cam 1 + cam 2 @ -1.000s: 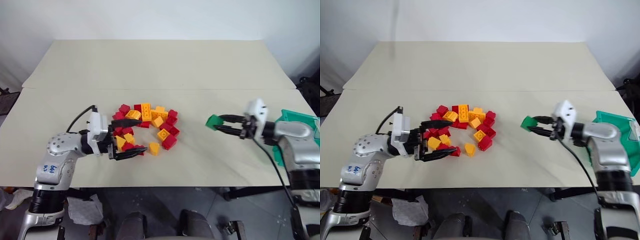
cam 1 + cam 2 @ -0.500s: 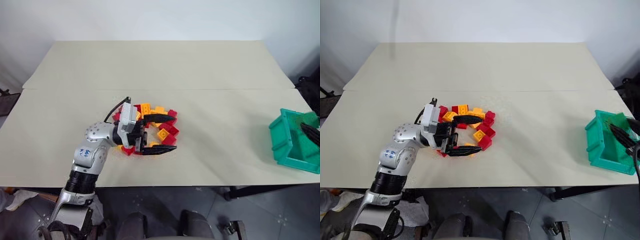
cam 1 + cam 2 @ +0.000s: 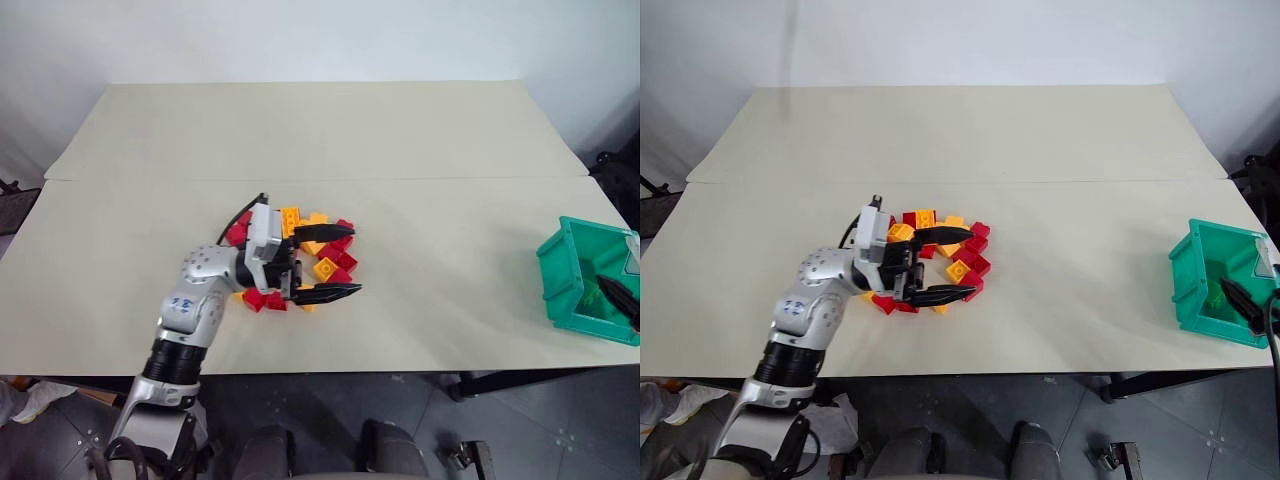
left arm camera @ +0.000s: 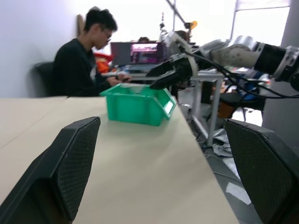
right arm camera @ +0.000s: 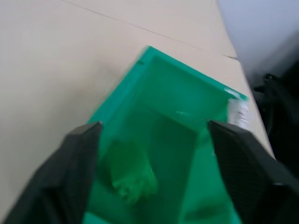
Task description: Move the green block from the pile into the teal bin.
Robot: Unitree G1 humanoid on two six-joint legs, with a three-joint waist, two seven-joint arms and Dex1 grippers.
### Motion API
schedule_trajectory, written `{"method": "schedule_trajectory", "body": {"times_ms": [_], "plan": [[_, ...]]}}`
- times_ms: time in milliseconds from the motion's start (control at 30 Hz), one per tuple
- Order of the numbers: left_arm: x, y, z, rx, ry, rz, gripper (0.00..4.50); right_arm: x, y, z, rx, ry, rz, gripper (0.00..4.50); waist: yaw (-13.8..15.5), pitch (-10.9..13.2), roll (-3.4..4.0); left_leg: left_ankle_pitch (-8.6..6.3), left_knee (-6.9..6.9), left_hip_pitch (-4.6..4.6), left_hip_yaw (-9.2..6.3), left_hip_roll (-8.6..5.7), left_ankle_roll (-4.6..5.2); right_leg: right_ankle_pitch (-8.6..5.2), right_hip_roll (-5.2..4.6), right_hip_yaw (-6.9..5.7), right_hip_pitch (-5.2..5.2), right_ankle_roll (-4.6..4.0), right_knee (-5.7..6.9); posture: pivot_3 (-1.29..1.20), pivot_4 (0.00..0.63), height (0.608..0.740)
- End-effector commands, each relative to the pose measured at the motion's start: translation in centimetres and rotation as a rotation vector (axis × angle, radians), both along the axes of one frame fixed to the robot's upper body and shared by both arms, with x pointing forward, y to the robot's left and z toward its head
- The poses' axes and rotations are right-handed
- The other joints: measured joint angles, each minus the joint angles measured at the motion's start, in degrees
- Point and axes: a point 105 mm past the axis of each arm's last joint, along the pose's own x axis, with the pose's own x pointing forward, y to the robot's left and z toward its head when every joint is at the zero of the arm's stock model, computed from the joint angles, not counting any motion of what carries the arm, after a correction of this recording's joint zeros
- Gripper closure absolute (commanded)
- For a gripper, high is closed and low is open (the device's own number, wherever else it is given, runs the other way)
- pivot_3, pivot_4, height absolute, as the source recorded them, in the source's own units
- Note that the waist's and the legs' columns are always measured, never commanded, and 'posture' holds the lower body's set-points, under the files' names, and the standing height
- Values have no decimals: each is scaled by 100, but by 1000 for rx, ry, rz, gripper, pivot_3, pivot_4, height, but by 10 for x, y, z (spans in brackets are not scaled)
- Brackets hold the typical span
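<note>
The green block (image 5: 131,179) lies loose inside the teal bin (image 3: 562,285), which stands at the table's right edge. My right gripper (image 5: 154,125) hovers over the bin, open, with both fingers spread wide and nothing between them. One black finger (image 3: 620,296) of it shows over the bin. In the left wrist view the right gripper (image 4: 170,74) hangs just above the bin (image 4: 135,106). The pile (image 3: 326,268) of red and yellow-orange bricks sits mid-table. My left gripper (image 3: 355,260) is open and level over the pile, pointing right.
The beige table (image 3: 400,140) stretches bare behind the pile and between the pile and the bin. A seated person (image 4: 86,56) and office furniture show beyond the table's right end in the left wrist view.
My right gripper carried the green block from mid-table rightward to the bin and opened, dropping it inside. My left gripper slid to the right over the pile.
</note>
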Motion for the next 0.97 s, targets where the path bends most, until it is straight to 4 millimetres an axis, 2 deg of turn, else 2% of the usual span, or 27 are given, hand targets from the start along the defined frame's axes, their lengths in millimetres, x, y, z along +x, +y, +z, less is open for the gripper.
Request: {"method": "schedule_trajectory", "body": {"times_ms": [33,67,167,233,300,367,400,467,567,667,833,967], "plan": [[-3,11,9,-2,-49,28,0,3,6,28,-95,-114,48,29,4,0,0,0,0,0,0,0,0,0,0,-1,0,0,0,0,150,740],[-2,16,9,8,-54,47,0,5,14,35,-104,-156,95,29,2,0,1,0,1,0,1,0,0,0,0,1,1,0,-2,0,150,740],[4,40,5,60,-65,144,0,8,54,56,-90,-273,319,29,-19,1,3,0,0,1,3,1,0,0,0,3,0,0,-3,0,150,740],[7,56,1,94,-89,206,0,11,81,59,-63,-270,462,29,-36,1,3,0,-2,5,2,6,0,0,5,3,0,0,1,0,150,740],[8,66,-1,110,-100,241,0,13,96,59,-49,-253,538,29,-27,1,3,0,-8,8,2,7,-1,0,6,3,1,0,1,0,150,740],[7,94,-13,187,-108,347,0,23,147,66,11,-248,764,29,-40,1,3,-1,-6,7,3,7,0,0,5,4,1,0,-3,0,150,740],[5,103,-17,213,-114,375,0,25,164,69,19,-244,844,29,-108,1,3,-1,-5,6,8,7,1,0,4,6,0,0,-3,0,150,740],[1,114,-22,239,-110,425,0,26,191,63,8,-206,980,29,-139,4,8,-1,-6,9,10,10,1,0,5,10,-4,-1,0,0,150,740],[-3,126,-26,244,-110,519,0,19,219,35,-64,-137,1157,29,-45,6,5,-7,-9,3,-15,12,-3,0,5,-9,-2,-1,5,0,150,740],[-8,136,-30,256,-113,571,0,15,224,17,-73,-106,1216,29,32,6,5,-22,-7,-3,-16,8,3,2,3,-15,-4,3,4,0,150,740],[-14,150,-30,252,-116,668,0,22,201,-2,-56,-84,1141,29,7,6,5,-37,1,-5,-2,9,8,6,1,-27,-2,11,-9,0,150,740],[-15,150,-25,239,-132,707,0,25,187,-6,-44,-96,1078,29,-4,6,5,-37,0,2,7,16,7,6,2,-32,-2,11,-9,0,150,740]]}}
